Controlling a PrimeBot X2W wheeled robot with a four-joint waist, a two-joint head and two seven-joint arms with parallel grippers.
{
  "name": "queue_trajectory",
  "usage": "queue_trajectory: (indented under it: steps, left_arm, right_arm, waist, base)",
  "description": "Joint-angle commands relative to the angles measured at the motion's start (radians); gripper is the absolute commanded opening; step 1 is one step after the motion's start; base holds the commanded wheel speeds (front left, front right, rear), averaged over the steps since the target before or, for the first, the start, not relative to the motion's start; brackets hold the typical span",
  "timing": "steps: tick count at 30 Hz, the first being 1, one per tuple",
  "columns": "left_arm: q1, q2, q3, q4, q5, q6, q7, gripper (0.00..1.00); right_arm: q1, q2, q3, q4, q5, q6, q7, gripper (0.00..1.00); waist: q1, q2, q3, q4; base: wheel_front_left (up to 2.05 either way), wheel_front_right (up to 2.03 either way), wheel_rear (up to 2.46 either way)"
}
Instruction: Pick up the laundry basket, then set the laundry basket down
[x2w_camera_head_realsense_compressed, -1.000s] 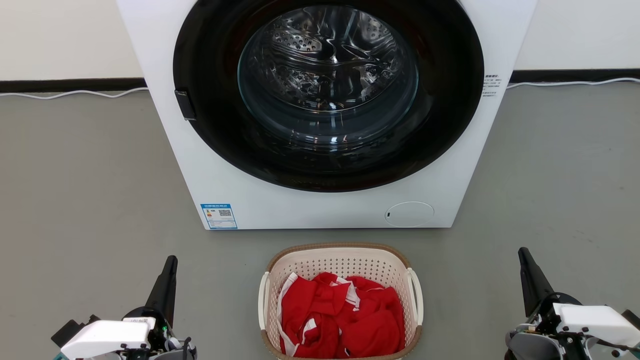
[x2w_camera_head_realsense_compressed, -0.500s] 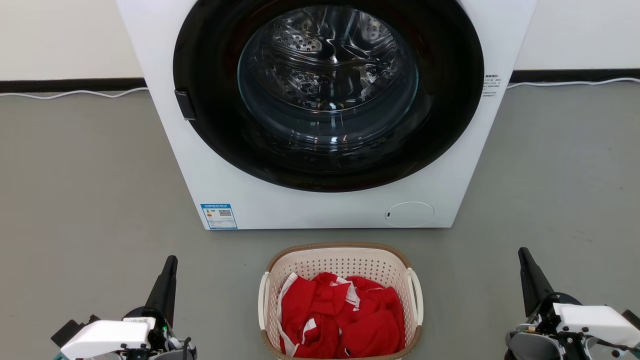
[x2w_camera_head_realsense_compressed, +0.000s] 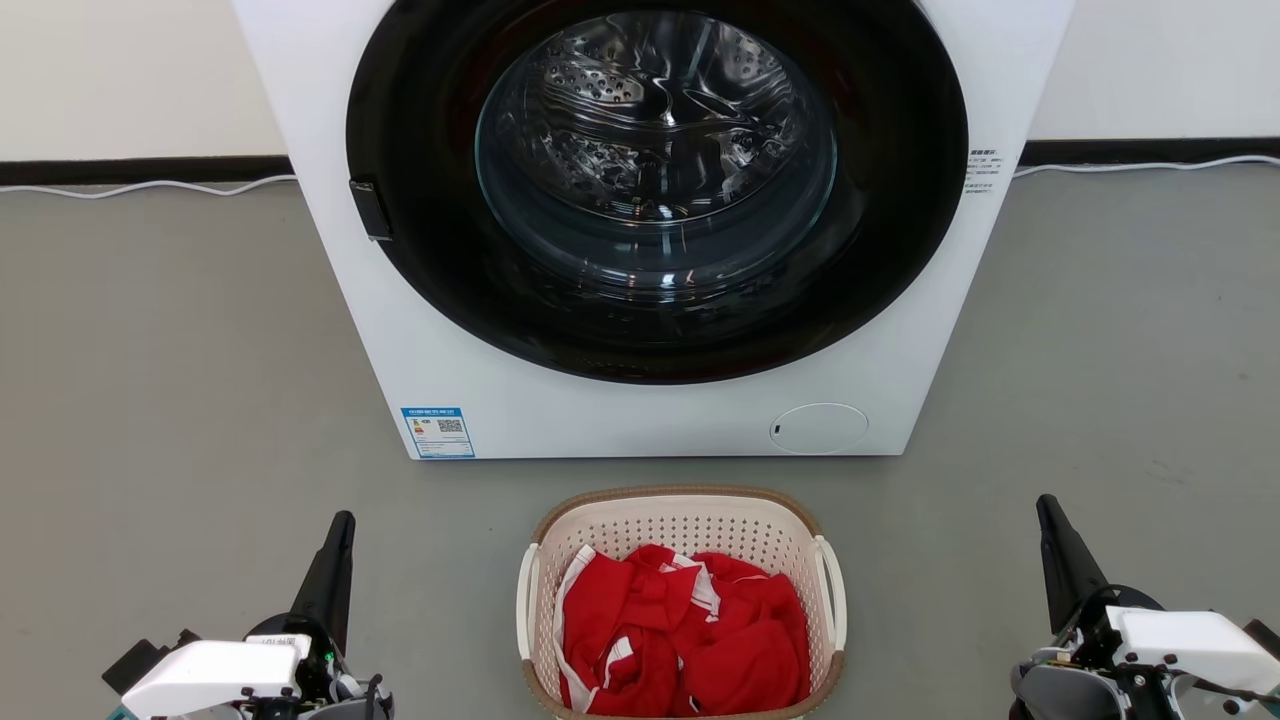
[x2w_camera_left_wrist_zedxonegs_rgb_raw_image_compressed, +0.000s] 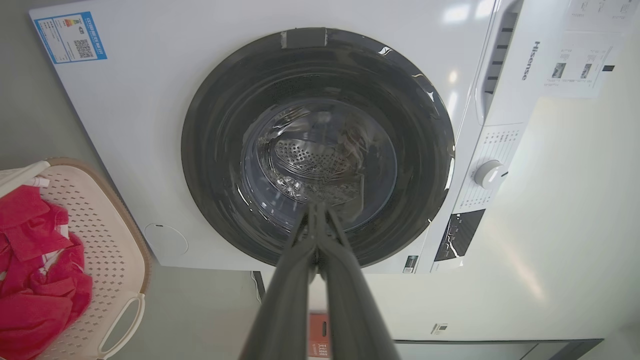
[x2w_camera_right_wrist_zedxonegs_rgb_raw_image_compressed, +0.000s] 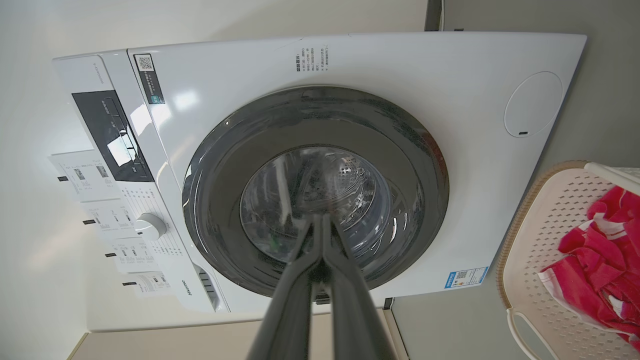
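Pickup is not yet happening: the laundry basket (x2w_camera_head_realsense_compressed: 690, 528) is sitting flat on the grey floor (x2w_camera_head_realsense_compressed: 180, 350) at the lower centre of the head view, just in front of the white washing machine (x2w_camera_head_realsense_compressed: 600, 420) and apart from it. It is carrying a heap of red clothing (x2w_camera_head_realsense_compressed: 690, 630), and its two white loop handles (x2w_camera_head_realsense_compressed: 524, 600) are standing out at the frame-left and frame-right sides, probably the intended grip points. The left gripper (x2w_camera_head_realsense_compressed: 340, 530) is hovering at the lower left and the right gripper (x2w_camera_head_realsense_compressed: 1048, 512) at the lower right, each well apart from the basket with bare floor between. Both are pointing up the frame toward the machine. Each pair of long dark fingers is pressing together with nothing between them, as the left wrist view (x2w_camera_left_wrist_zedxonegs_rgb_raw_image_compressed: 316, 212) and right wrist view (x2w_camera_right_wrist_zedxonegs_rgb_raw_image_compressed: 322, 222) are showing against the round door. The basket is appearing at the lower left edge of the left wrist view (x2w_camera_left_wrist_zedxonegs_rgb_raw_image_compressed: 107, 235) and the lower right edge of the right wrist view (x2w_camera_right_wrist_zedxonegs_rgb_raw_image_compressed: 550, 215), so it is lying between the arms. That symmetric flanking is likely setting up a two-handed lift. The jaws would need parting first, and an even lift would be keeping the load from tipping.
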Motion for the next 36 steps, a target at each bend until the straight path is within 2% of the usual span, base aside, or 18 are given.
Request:
queue_trajectory:
  steps: [1, 36]
  left_arm:
    - [-0.054, 0.010, 0.031, -0.029, -0.005, -0.007, 0.006, 0.00]
    - [-0.054, 0.010, 0.031, -0.029, -0.005, -0.007, 0.006, 0.00]
  right_arm:
    - [-0.043, -0.012, 0.019, -0.031, 0.007, 0.000, 0.010, 0.00]
    - [-0.043, -0.012, 0.019, -0.031, 0.007, 0.000, 0.010, 0.00]
  waist:
    - [0.0000, 0.0000, 0.000, 0.000]
    - [0.0000, 0.0000, 0.000, 0.000]
  base:
    - [0.00, 0.00, 0.00]
    - [0.00, 0.00, 0.00]
